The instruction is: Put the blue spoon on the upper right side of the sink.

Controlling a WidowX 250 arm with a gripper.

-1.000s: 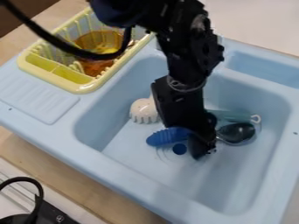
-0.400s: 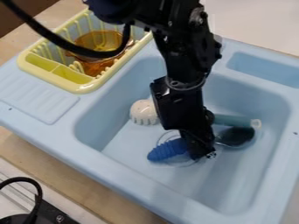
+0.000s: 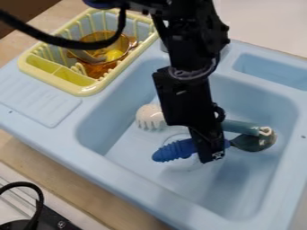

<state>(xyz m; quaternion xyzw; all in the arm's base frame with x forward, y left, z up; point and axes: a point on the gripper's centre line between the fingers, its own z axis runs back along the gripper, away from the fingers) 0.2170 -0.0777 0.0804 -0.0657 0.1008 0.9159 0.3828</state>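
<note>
A wooden tabletop (image 3: 57, 173) extends below and around the gripper's work area. On it stands a pale blue toy sink (image 3: 90, 164), its deep basin directly beneath and around the gripper. The black robot arm (image 3: 192, 49) enters from the view's top edge, above the gripper, and bears a loose black cable (image 3: 66, 44) running off to the gripper's upper left. A yellow dish rack (image 3: 75, 89) sits well apart from the gripper, to its upper left, on the sink's top. The gripper (image 3: 211, 155) points down into the basin, across the middle of the blue spoon (image 3: 180, 149). How far open it is, and whether it has hold of the spoon, cannot be told. The spoon's ribbed blue handle extends to the gripper's left; its dark, shiny bowl lies to the right. An amber container (image 3: 96, 68) rests inside the rack, also to the gripper's upper left. A teal-handled utensil (image 3: 240, 127) is noted just beside the gripper, to its upper right, its pale end overlapping the spoon's bowl in view. A white toothed utensil (image 3: 148, 117) lies in the basin, to the gripper's upper left.
</note>
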